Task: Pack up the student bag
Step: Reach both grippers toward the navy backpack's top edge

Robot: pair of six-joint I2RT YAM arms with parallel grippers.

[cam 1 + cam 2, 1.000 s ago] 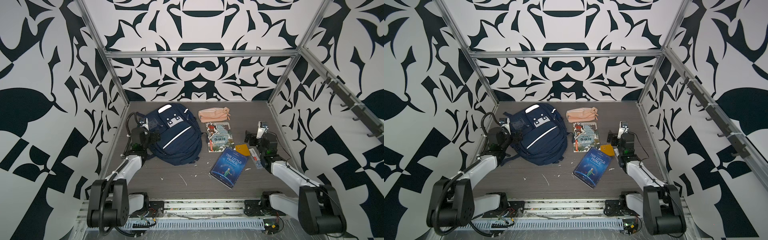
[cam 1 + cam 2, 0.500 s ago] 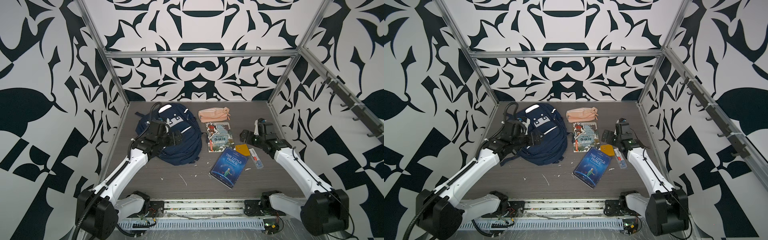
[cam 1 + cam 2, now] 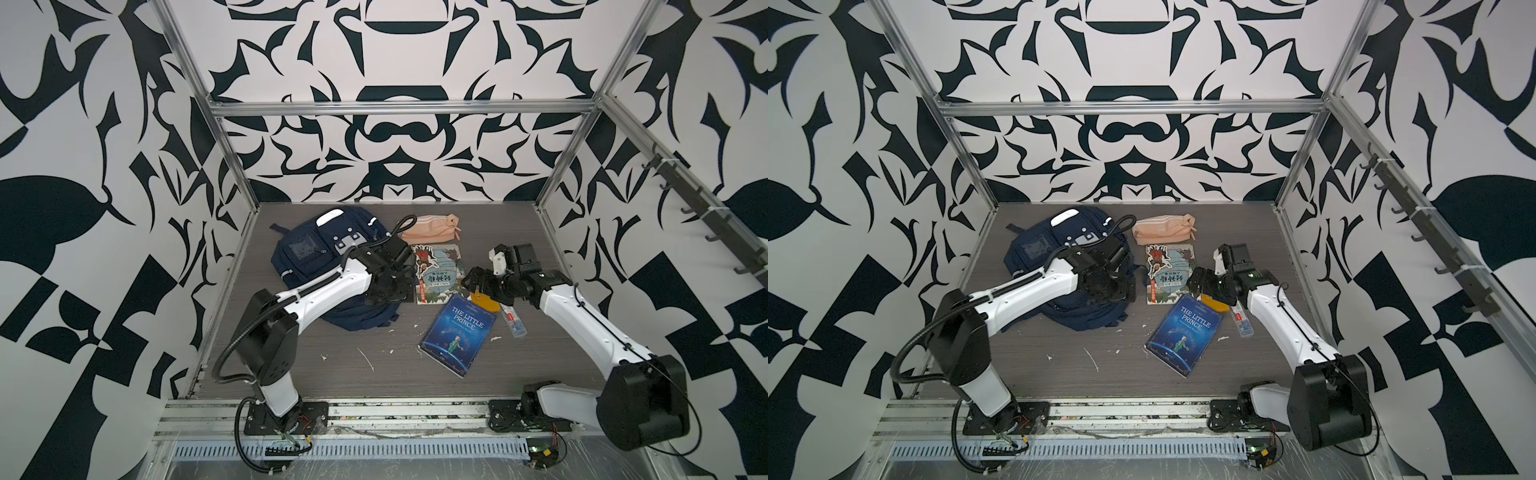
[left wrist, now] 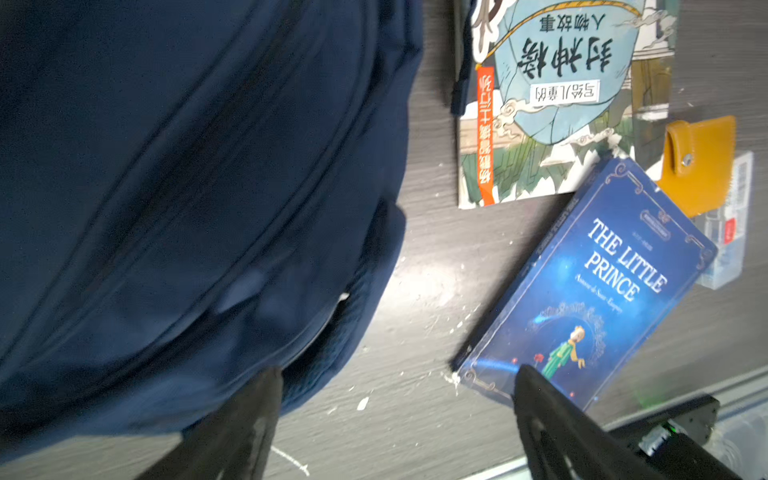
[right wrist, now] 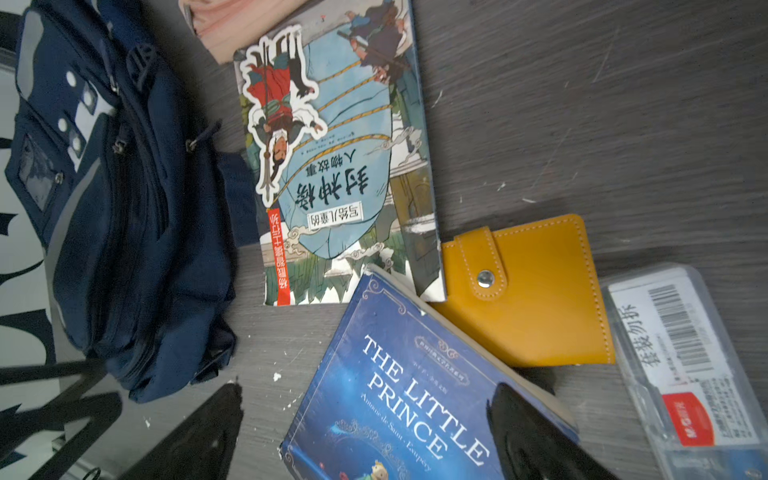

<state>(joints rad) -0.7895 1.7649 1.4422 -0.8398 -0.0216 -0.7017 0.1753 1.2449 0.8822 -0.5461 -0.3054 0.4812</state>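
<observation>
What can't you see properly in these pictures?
- Bag: in both top views the left arm covers part of it; it is blurry in the left wrist view, so the zips are unclear.
- Pouch: cut off by the right wrist view's edge.
- Wallet: partly hidden by the right gripper in both top views.
- Box: cut off by the same edge; print too small in top views.

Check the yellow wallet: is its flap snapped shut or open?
Shut. The yellow wallet lies flat and folded, and its flap wraps over the cover with the snap pressed down flush.

Bright even light; left wrist view blurs the student bag (image 4: pixel 166 208).
</observation>
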